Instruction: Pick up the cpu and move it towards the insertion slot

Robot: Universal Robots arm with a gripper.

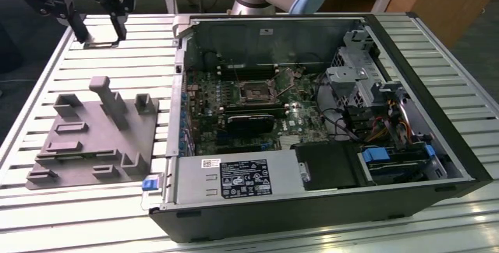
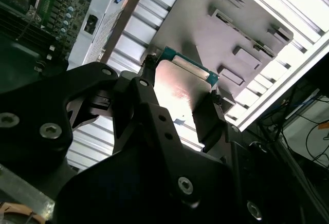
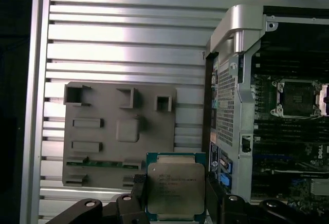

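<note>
My gripper [image 1: 100,30] hangs high over the slatted table at the exterior view's far left, behind the grey fixture plate. It is shut on the cpu [image 3: 176,185], a flat square chip with a silvery top and a green rim, held by its two opposite edges between the black fingers [image 3: 138,192]. In the second wrist view the cpu [image 2: 182,88] sits edge-gripped the same way, with the gripper [image 2: 180,94] around it. The insertion slot [image 1: 256,92], a square metal-framed socket with a dark centre, lies on the motherboard inside the open case, well off to the exterior view's right of the gripper. It appears as the insertion slot [image 3: 299,98] in the first wrist view.
The grey fixture plate [image 1: 93,130] with blocks and posts lies on the slatted table [image 1: 117,54] below the gripper. The open computer case [image 1: 181,28] has raised walls between gripper and socket. Inside are a power supply [image 1: 234,178], cables and drive bays [image 1: 366,83].
</note>
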